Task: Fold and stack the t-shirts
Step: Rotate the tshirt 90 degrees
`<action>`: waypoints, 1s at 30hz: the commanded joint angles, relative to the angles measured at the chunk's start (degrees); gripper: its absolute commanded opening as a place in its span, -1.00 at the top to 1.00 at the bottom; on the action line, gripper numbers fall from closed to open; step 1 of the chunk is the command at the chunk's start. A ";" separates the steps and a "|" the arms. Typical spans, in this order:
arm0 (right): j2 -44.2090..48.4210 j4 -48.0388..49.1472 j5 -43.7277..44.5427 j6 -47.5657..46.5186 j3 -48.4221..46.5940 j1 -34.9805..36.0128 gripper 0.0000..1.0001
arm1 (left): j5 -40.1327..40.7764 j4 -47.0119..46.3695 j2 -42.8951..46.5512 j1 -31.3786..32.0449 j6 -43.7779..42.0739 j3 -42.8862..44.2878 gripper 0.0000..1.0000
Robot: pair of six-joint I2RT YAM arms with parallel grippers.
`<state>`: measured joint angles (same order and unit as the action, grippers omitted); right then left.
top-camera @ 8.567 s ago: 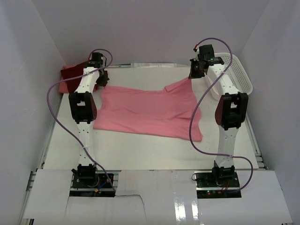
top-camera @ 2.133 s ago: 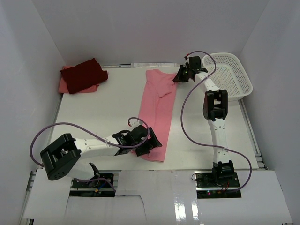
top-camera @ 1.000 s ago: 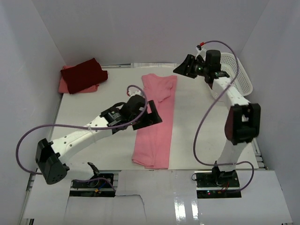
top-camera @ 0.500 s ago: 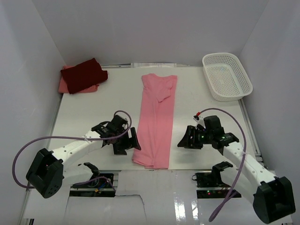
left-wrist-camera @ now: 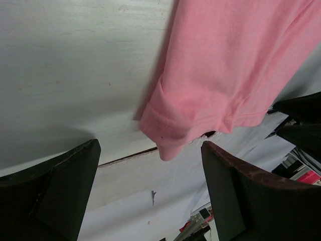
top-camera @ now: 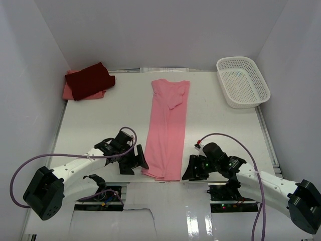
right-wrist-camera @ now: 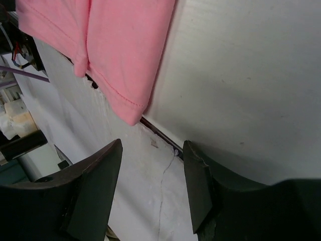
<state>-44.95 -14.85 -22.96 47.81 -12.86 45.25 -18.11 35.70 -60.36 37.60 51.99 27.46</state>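
Pink t-shirt [top-camera: 168, 125] just beside left tool [top-camera: 134, 161]

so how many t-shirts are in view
3. A light pink cloth t-shirt, folded into a long strip, in the middle; a dark maroon cloth t-shirt in the far left corner; a salmon pink t-shirt under it, mostly covered. More could be hidden.

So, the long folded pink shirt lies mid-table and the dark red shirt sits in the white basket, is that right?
Not quite: the top external view shows the dark red shirt on a salmon shirt at the far left, not in the white basket. The pink shirt is mid-table.
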 commanded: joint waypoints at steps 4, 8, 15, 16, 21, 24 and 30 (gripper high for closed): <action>-4.09 12.64 4.15 7.29 2.05 3.61 -0.16 | 1.76 -3.71 -1.43 -0.25 0.13 -0.22 -0.85; -7.25 18.36 5.11 9.05 2.93 5.01 -0.15 | 4.84 -4.93 -2.92 -0.25 0.04 -0.04 -0.82; -12.35 21.44 6.96 10.37 1.97 7.04 -0.06 | 5.63 -6.44 -4.59 -0.25 0.66 -1.45 -0.76; -12.62 21.70 7.05 10.37 1.96 7.39 -0.05 | 5.63 -6.70 -4.68 -0.25 0.75 -1.53 -0.71; -15.77 23.90 6.70 11.33 1.88 8.27 0.05 | 4.14 -8.63 -6.00 -0.25 1.19 -2.94 -0.43; -17.53 25.39 6.70 11.95 1.96 9.41 0.20 | 2.91 -9.51 -5.91 -0.25 1.45 -3.99 -0.35; -17.54 24.79 7.32 11.96 1.61 10.11 0.39 | 1.41 -12.15 -6.44 -0.25 1.28 -5.49 -0.10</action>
<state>-62.26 10.92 -17.74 59.96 -10.98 54.76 -18.94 23.16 -65.52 37.56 54.48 24.40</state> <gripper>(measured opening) 0.322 0.560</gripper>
